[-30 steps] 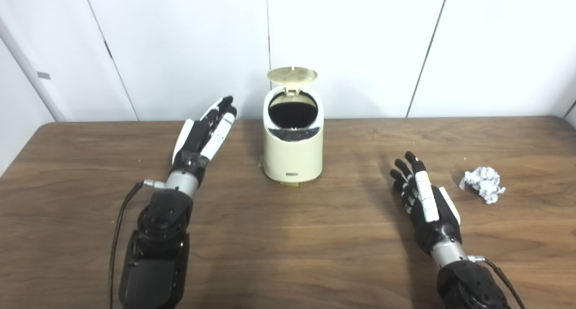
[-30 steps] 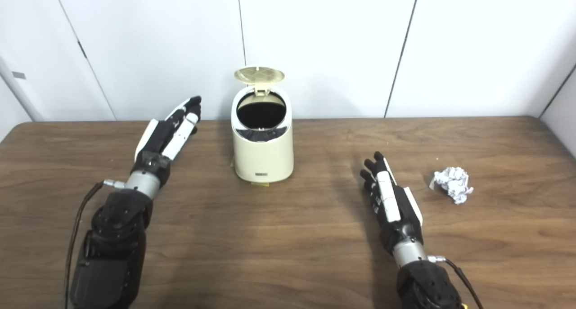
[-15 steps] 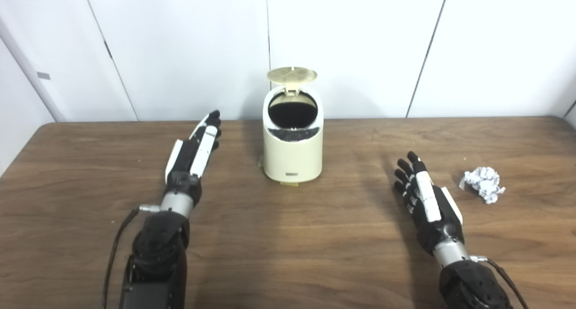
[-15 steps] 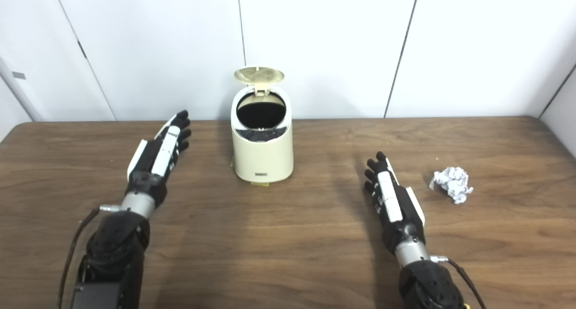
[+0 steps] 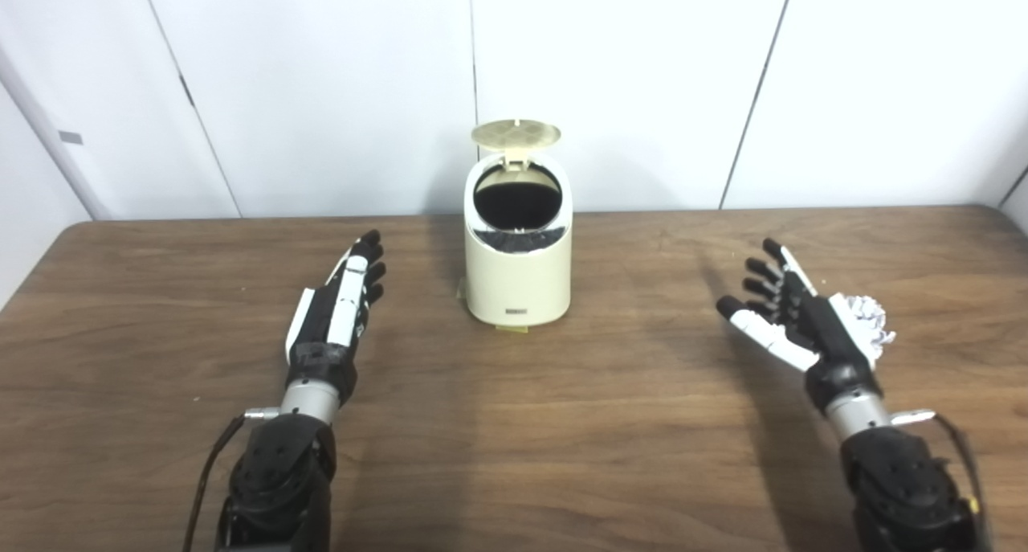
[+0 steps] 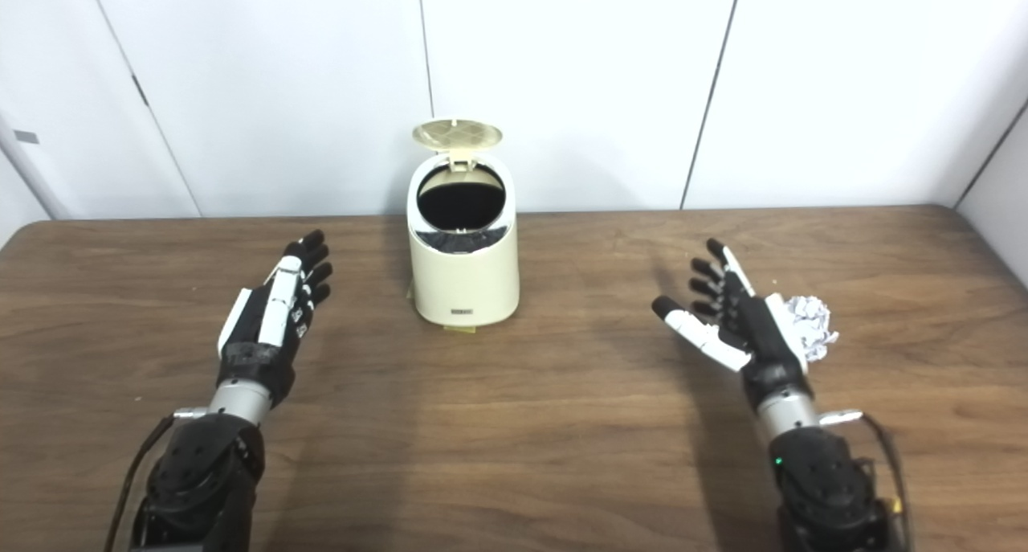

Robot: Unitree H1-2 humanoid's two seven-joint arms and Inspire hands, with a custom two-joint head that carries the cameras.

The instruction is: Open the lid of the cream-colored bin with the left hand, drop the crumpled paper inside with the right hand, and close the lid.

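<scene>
The tabletop [image 5: 514, 455] is dark brown wood grain with rounded far corners, its far edge running along a white panelled wall. Directly on it, toward 12 o'clock from the middle, stands the cream-colored bin [image 5: 518, 275], upright, with its round lid [image 5: 516, 132] tipped up at the back and the dark opening showing. A pale strip shows at the foot of the bin. Toward 3 o'clock, well apart from the bin, lies the crumpled paper [image 5: 871, 319], white, partly hidden.
</scene>
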